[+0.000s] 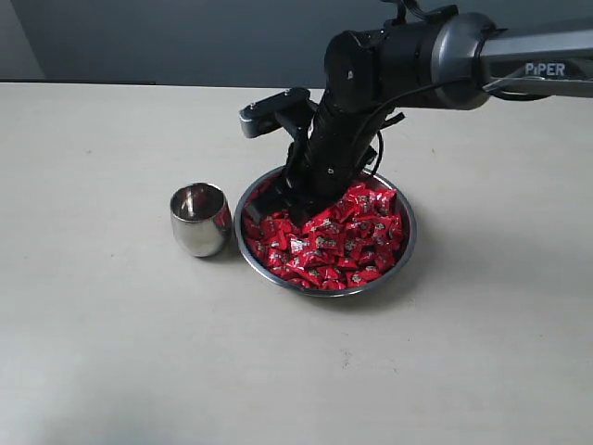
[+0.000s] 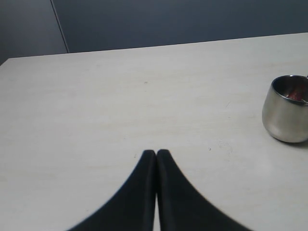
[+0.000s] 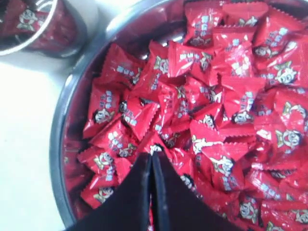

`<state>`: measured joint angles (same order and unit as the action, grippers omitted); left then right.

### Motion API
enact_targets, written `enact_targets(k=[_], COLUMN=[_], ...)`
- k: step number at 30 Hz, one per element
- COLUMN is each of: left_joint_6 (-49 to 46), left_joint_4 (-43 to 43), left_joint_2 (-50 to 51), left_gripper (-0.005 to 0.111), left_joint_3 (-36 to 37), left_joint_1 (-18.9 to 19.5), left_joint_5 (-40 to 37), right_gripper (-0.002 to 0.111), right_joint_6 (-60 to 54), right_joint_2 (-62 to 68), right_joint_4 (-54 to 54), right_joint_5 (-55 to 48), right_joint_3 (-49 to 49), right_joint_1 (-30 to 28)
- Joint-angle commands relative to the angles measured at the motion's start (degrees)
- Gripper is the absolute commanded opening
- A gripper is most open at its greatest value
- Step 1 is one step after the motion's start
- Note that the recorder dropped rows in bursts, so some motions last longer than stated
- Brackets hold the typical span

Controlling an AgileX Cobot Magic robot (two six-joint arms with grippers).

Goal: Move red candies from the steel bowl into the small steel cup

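Observation:
The steel bowl (image 1: 412, 236) holds a heap of red candies (image 1: 334, 241) in shiny wrappers. My right gripper (image 1: 278, 206) reaches down into the bowl's side nearest the cup. In the right wrist view its jaws (image 3: 151, 155) are pressed together among the red candies (image 3: 226, 96), and a wrapper with a white mark pokes out at the tips, seemingly pinched. The bowl's wall (image 3: 57, 144) curves beside them. The small steel cup (image 1: 199, 219) stands upright just left of the bowl; red shows inside the cup (image 3: 33, 26), candy or reflection. My left gripper (image 2: 156, 153) is shut and empty over bare table, with the cup (image 2: 287, 109) off to its side.
The pale table (image 1: 111, 352) stretches out around bowl and cup. The right arm (image 1: 445, 51) crosses above the bowl's back edge. A dark wall (image 2: 183, 21) stands beyond the table's far edge.

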<state>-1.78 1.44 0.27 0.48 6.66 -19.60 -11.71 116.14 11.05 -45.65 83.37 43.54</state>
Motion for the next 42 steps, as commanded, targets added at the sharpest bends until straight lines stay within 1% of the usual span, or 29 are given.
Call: enact_targets(k=[1, 3, 4, 5, 7, 9, 10, 11, 13, 15, 18, 25, 27, 29, 33, 42], left_joint_6=[0.09, 0.09, 0.09, 0.09, 0.09, 0.09, 0.09, 0.09, 0.09, 0.09, 0.09, 0.09, 0.09, 0.09, 0.09, 0.09], left_joint_4=[0.11, 0.11, 0.11, 0.11, 0.11, 0.11, 0.11, 0.11, 0.11, 0.11, 0.11, 0.11, 0.11, 0.11, 0.11, 0.11], left_joint_2=[-0.27, -0.27, -0.27, -0.27, -0.27, -0.27, -0.27, -0.27, -0.27, -0.27, -0.27, -0.27, -0.27, -0.27, -0.27, -0.27], left_gripper=[0.000, 0.000, 0.000, 0.000, 0.000, 0.000, 0.000, 0.000, 0.000, 0.000, 0.000, 0.000, 0.000, 0.000, 0.000, 0.000], left_joint_3=[-0.48, -0.48, -0.48, -0.48, -0.48, -0.48, -0.48, -0.48, -0.48, -0.48, -0.48, -0.48, -0.48, -0.48, -0.48, -0.48], left_joint_1=[-0.46, -0.46, -0.46, -0.46, -0.46, -0.46, -0.46, -0.46, -0.46, -0.46, -0.46, -0.46, -0.46, -0.46, -0.46, -0.46], left_joint_5=[0.31, 0.31, 0.31, 0.31, 0.31, 0.31, 0.31, 0.31, 0.31, 0.31, 0.31, 0.31, 0.31, 0.31, 0.31, 0.31], right_gripper=[0.001, 0.001, 0.003, 0.008, 0.023, 0.043, 0.049, 0.050, 0.048, 0.041, 0.035, 0.035, 0.033, 0.025, -0.001, -0.001], right_joint_6=[-0.01, 1.06, 1.45, 1.45, 1.45, 1.45, 1.45, 1.45, 1.45, 1.45, 1.45, 1.88, 1.88, 1.88, 1.88, 1.88], right_joint_2=[-0.25, -0.25, -0.25, -0.25, -0.25, -0.25, -0.16, 0.10, 0.77, 1.63, 2.76, 3.54, 3.54, 3.54, 3.54, 3.01], right_joint_4=[-3.40, -4.96, -5.73, -6.12, -6.29, -6.29, -6.29, -6.29, -6.76, -7.01, -7.14, -8.17, -8.17, -8.17, -8.17, -8.53], right_joint_5=[-3.38, -3.95, -4.22, -4.57, -4.86, -4.98, -4.98, -4.98, -4.98, -4.98, -4.51, -4.68, -4.85, -4.85, -4.85, -5.26], right_joint_3=[-0.20, -0.20, -0.20, -0.20, -0.20, -0.20, -0.20, -0.20, -0.20, -0.20, -0.20, -0.20, -0.20, -0.20, -0.20, -0.20], right_joint_1=[-0.10, -0.23, -0.23, -0.23, -0.23, -0.23, -0.23, -0.23, -0.23, -0.23, -0.23, -0.23, -0.23, -0.23, -0.23, -0.23])
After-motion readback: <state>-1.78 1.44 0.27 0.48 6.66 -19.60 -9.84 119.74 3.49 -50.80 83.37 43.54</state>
